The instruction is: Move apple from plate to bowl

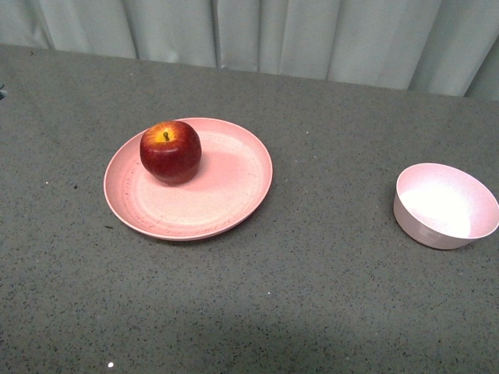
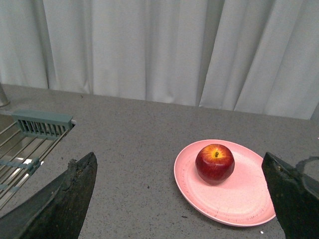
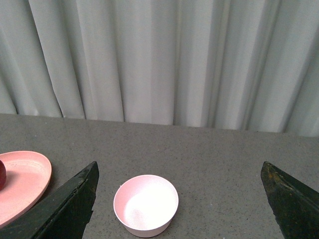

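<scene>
A grey, dark-flecked countertop [image 1: 312,296] fills the front view, closed off along the top of the frame by a pale pleated curtain [image 1: 312,39]. The apple [image 1: 171,151] sits upright, stem up with its yellow-orange patch showing, left of centre in that frame, slightly left of the middle of the plate [image 1: 234,195] and inside its raised rim. The plate lies flat on the counter. The bowl [image 1: 425,230] stands upright at the right edge of the frame, well apart from the plate, with nothing in it. The left gripper [image 2: 178,157] shows only in its own wrist camera: it hangs above the counter, short of the plate, aimed at the apple and the curtain, its two dark fingers [image 2: 70,199] spread wide with nothing between them. The right gripper [image 3: 178,167] is likewise held above the counter facing the bowl, jaws wide apart and gripping nothing, and the plate's edge shows off to one side. A wire rack [image 2: 30,139] with a grey-green slotted piece lies beside the left arm's fingers at the counter's edge.
</scene>
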Controlling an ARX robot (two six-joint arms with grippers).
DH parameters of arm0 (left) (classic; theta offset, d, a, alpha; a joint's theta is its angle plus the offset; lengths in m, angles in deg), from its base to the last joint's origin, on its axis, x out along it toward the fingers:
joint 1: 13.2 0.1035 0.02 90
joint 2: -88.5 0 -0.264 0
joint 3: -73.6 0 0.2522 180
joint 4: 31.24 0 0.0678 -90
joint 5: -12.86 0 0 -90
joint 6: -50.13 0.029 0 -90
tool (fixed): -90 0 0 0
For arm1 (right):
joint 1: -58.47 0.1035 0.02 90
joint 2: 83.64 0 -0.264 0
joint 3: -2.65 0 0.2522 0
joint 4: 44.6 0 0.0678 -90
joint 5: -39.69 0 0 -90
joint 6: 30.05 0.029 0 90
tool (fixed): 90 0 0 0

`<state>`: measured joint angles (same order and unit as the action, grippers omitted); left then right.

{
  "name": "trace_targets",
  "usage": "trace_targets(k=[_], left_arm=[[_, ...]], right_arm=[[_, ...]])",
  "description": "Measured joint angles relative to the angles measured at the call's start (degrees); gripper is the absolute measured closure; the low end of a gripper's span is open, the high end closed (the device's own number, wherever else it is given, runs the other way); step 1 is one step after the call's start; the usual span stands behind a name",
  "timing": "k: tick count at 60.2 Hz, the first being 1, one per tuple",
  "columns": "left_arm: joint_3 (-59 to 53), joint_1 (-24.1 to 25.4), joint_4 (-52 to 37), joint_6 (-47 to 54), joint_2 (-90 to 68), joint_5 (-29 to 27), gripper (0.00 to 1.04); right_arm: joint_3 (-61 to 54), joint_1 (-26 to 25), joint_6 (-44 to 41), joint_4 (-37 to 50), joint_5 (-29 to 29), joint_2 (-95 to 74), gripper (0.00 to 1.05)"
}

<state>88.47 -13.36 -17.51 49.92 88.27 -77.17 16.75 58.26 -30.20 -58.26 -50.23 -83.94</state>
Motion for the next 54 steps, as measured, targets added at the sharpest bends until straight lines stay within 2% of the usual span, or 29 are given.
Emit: trace_targets(k=[54], left_arm=[[0.0,0.0,0.0,0.0,0.0,0.0,0.07]], right_arm=[[0.0,0.0,0.0,0.0,0.0,0.0,0.09]])
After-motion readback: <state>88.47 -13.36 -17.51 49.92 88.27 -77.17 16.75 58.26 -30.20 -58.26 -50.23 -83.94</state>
